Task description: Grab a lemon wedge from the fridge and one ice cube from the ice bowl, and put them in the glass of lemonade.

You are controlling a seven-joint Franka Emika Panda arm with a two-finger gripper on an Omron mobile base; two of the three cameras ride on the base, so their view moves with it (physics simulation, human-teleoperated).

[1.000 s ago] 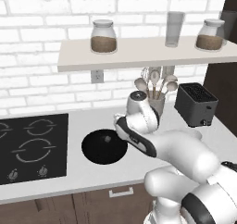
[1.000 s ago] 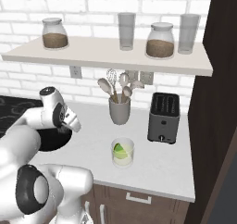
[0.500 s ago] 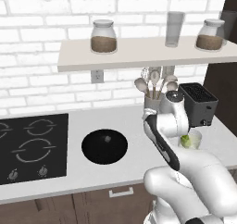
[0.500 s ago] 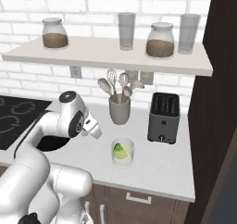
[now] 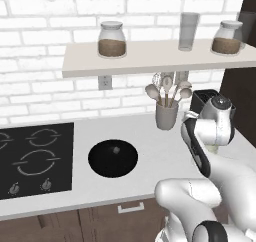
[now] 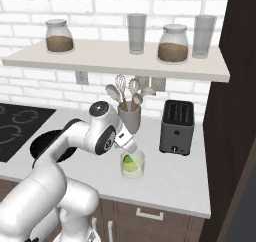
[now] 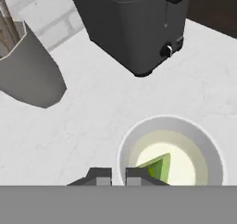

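Note:
The glass of lemonade (image 6: 133,167) stands on the white counter in front of the toaster, and from above its mouth (image 7: 194,149) shows pale liquid. A yellow-green lemon wedge (image 7: 159,167) floats inside it, also visible as the green lemon wedge (image 6: 130,161). My gripper (image 7: 118,176) hovers just above the glass's near rim with its tips close together, shut; I cannot make out anything between them. From the side the gripper (image 6: 133,149) points down at the glass. The black ice bowl (image 5: 100,161) lies left of the arm with one small ice cube (image 5: 116,149) in it. The fridge is out of view.
A dark toaster (image 6: 176,127) stands right behind the glass, and a grey utensil cup (image 6: 129,118) with spoons and a whisk is behind it to the left. The black stove (image 5: 30,161) is at the far left. A shelf (image 5: 150,56) above carries jars and tall glasses.
The arm has swung from over the ice bowl rightward to above the glass of lemonade. The gripper's tips stay close together throughout.

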